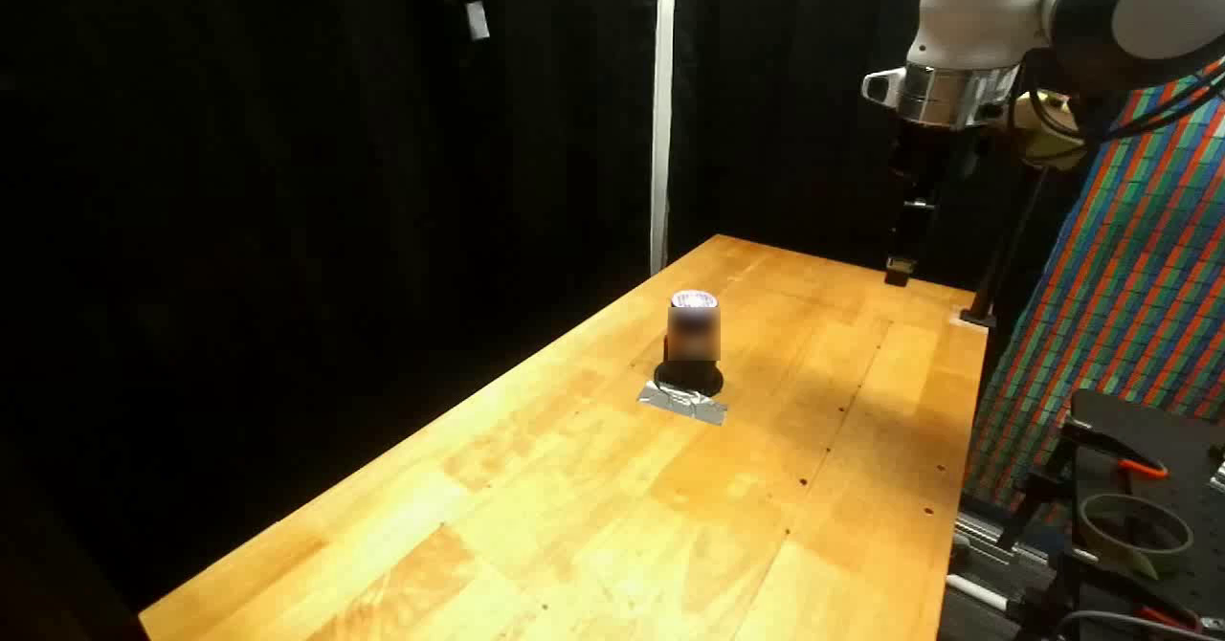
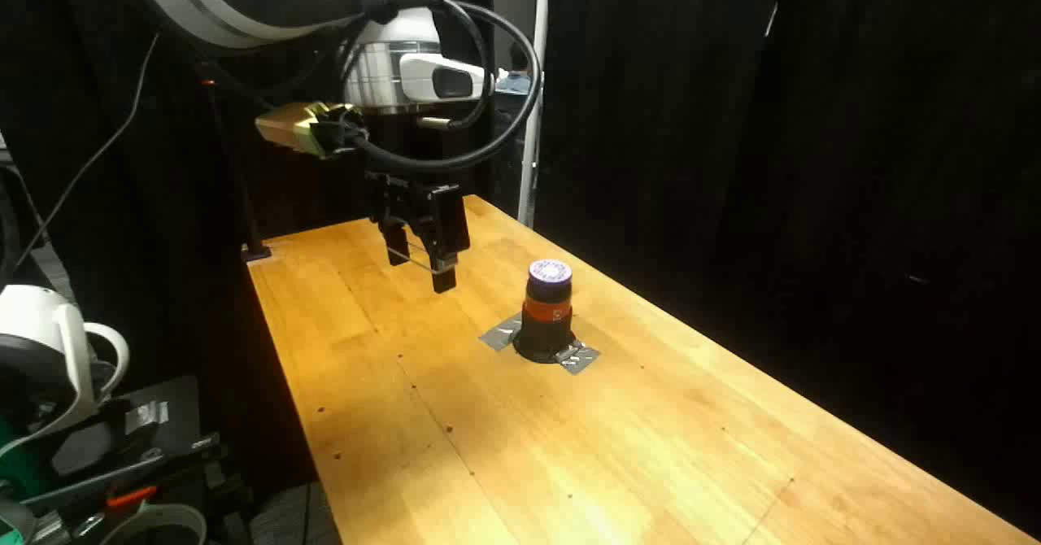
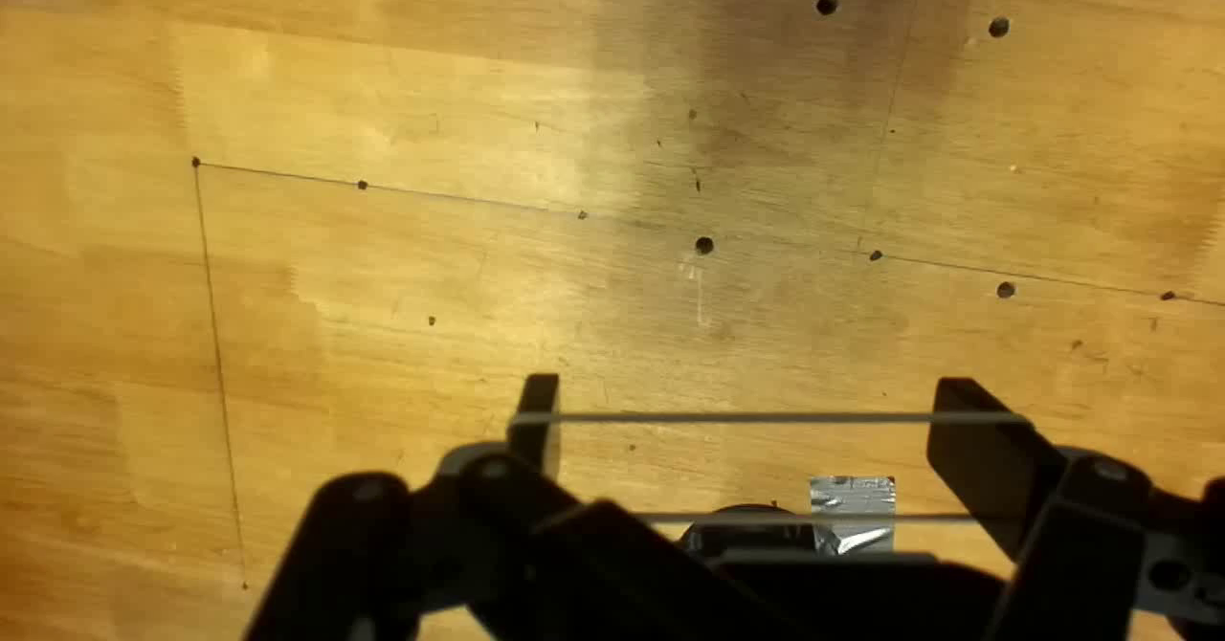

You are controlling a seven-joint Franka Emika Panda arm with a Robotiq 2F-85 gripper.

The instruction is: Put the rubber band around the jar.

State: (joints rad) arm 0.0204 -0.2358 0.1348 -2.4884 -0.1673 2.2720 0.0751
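Observation:
The jar (image 2: pixel 548 307) stands upright on the wooden table, dark with an orange-red band and a patterned white-purple top. It also shows in an exterior view (image 1: pixel 694 330), its middle blurred. In the wrist view only part of the black base (image 3: pixel 751 533) shows at the bottom; the rest is hidden behind the gripper. My gripper (image 2: pixel 420 272) is open above the table, apart from the jar and off to its side. The rubber band (image 3: pixel 746 418) is stretched around both spread fingers as two thin grey strands. The gripper also shows in an exterior view (image 1: pixel 898 274).
Silver tape (image 2: pixel 579 358) holds the jar's black base to the table (image 2: pixel 651 447). A side stand with a tape roll (image 1: pixel 1136 531) and tools is beside the table. A dark post (image 1: pixel 986 249) stands at the table's far corner. Black curtains (image 1: pixel 335 191) hang behind.

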